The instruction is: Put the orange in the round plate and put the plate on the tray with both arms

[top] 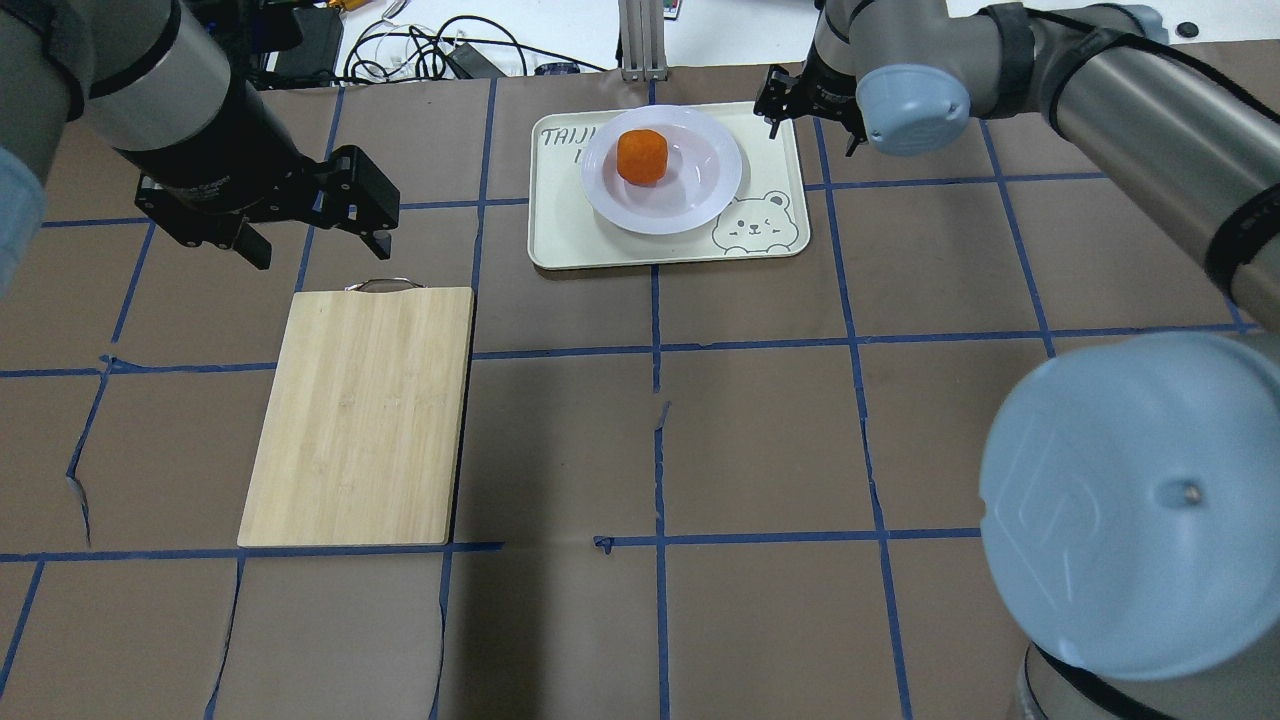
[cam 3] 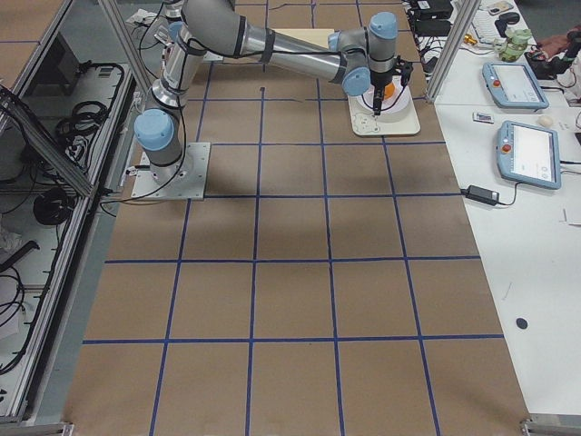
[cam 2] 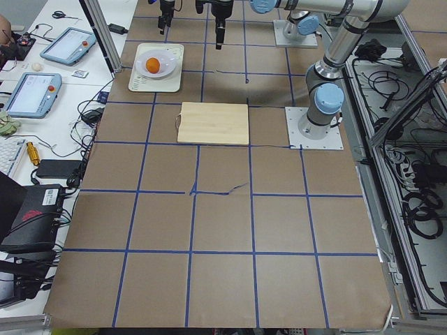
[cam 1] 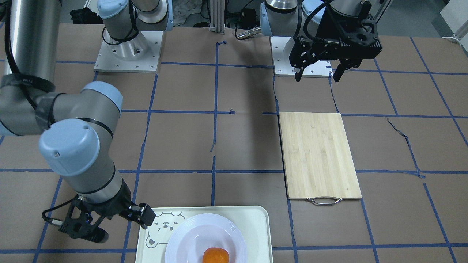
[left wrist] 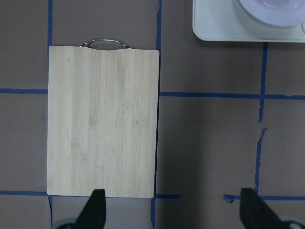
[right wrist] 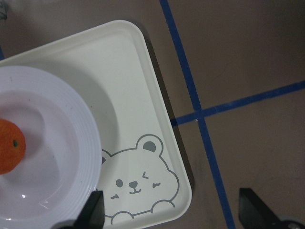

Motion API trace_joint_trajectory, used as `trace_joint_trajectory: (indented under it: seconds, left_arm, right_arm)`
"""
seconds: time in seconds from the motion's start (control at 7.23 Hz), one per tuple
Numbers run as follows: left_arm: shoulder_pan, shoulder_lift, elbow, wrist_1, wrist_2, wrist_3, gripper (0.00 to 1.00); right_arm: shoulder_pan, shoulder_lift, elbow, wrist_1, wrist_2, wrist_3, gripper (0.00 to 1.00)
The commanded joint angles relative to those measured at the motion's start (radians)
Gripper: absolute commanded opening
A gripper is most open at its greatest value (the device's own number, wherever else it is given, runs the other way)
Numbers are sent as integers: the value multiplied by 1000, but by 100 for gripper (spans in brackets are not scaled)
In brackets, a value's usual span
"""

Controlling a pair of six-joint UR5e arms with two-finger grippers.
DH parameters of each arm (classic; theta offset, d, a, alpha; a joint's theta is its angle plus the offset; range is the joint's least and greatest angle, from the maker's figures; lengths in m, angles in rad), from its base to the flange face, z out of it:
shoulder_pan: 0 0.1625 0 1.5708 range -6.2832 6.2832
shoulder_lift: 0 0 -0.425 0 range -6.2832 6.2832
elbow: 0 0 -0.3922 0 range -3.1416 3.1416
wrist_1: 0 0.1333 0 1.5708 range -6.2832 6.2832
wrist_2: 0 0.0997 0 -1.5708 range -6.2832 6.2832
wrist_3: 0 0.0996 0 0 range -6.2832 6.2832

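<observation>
The orange [top: 641, 156] lies in the round white plate [top: 700, 200], which rests on the cream tray [top: 560, 240]. The bear face [right wrist: 138, 179] marks the tray corner nearest my right gripper [top: 812, 135]. That gripper is open at the tray's edge by the bear corner. In its wrist view the fingers [right wrist: 93, 212] straddle the tray rim [right wrist: 183, 167] and grip nothing. My left gripper [top: 318, 245] hangs open and empty above the table near the bamboo board's middle, well away from the tray.
A bamboo cutting board [top: 360, 415] with a metal handle [top: 380, 285] lies on the robot's left half of the brown, blue-taped table. Cables and an aluminium post [top: 635, 40] sit behind the tray. Tablets [cam 2: 31, 91] lie on the side bench.
</observation>
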Motion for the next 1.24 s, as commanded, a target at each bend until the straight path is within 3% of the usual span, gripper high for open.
trace_joint_trajectory:
  seconds: [0.0,0.28,0.69,1.11]
  left_arm:
    - [1,0,0,0,1,1,100]
    - [1,0,0,0,0,1,100]
    - [1,0,0,0,0,1,100]
    - [1,0,0,0,0,1,100]
  right_arm:
    - [5,-149,2,209,-72,-25,100]
    - [14,-304,9,410,-62,-74,100]
    - [7,-418,29,475,-70,-294,100]
    - [3,-418,84,472,-62,-317,100]
